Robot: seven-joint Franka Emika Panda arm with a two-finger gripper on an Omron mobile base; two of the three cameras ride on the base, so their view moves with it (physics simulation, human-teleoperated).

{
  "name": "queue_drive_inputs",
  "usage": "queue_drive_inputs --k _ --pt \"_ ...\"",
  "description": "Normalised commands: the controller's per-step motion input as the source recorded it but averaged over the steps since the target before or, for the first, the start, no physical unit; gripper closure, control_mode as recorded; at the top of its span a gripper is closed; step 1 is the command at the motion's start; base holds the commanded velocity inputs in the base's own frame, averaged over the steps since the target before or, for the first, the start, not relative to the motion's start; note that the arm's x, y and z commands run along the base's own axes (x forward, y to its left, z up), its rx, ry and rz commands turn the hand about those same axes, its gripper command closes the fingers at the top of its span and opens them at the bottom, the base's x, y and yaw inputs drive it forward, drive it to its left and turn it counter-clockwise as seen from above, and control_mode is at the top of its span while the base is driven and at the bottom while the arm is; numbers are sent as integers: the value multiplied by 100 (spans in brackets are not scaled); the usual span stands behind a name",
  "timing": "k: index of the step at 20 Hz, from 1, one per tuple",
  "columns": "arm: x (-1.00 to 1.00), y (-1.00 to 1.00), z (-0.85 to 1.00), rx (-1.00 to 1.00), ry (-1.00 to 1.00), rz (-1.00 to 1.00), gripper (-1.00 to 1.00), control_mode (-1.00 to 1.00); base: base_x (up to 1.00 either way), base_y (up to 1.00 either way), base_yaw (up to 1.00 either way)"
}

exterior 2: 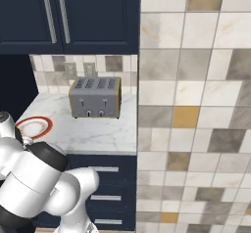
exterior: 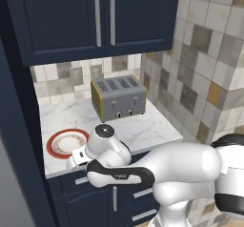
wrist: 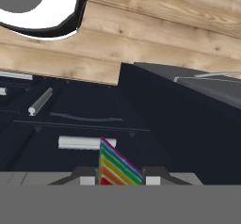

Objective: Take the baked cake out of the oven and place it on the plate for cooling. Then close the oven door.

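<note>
Cake: in the hand view we see a rainbow-layered wedge of cake (wrist: 117, 169) standing between the two dark finger tips at the bottom of the picture.
Gripper: we see the gripper (wrist: 116, 178) clenched on the cake, one finger tip at each side of the wedge and both touching it.
Tall cabinet: in the hand view a wide dark panel, the navy side of the tall cabinet at the counter's left end, slants across the right half, its upper edge catching a pale line; we cannot tell from this angle how far the oven door hangs open.
Drawers: left of that panel we see dark navy drawer fronts (wrist: 56, 110) with silver bar handles, one handle just beside the cake's tip in the picture.
Floor: we see wooden planks (wrist: 155, 35) across the top of the hand view.
Plate: we see a round plate (exterior: 68, 143) with a red rim on the marble counter (exterior: 138, 126), near the counter's front left edge; it is bare. In the right base view the plate (exterior 2: 34, 127) lies at the counter's left end, partly behind the arm.
Arm: in the left base view we see the white arm (exterior: 157, 169) bent low in front of the counter, its wrist beside the plate's near edge.
Toaster: we see a grey four-slot toaster (exterior: 119, 98) standing at the back of the counter, well apart from the plate.
Cabinets: navy wall cabinets (exterior: 90, 16) hang above the toaster.
</note>
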Motion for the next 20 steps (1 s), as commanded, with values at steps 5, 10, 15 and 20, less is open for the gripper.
queue_drive_inputs --k 5,10,15,20 --pt "0 0 0 0 0 0 100 -100 0 0 0" --pt "0 0 0 0 0 0 100 -100 0 0 0" --pt "1 0 0 0 0 0 100 -100 0 0 0" --pt "37 16 5 0 0 -8 100 -100 0 0 0"
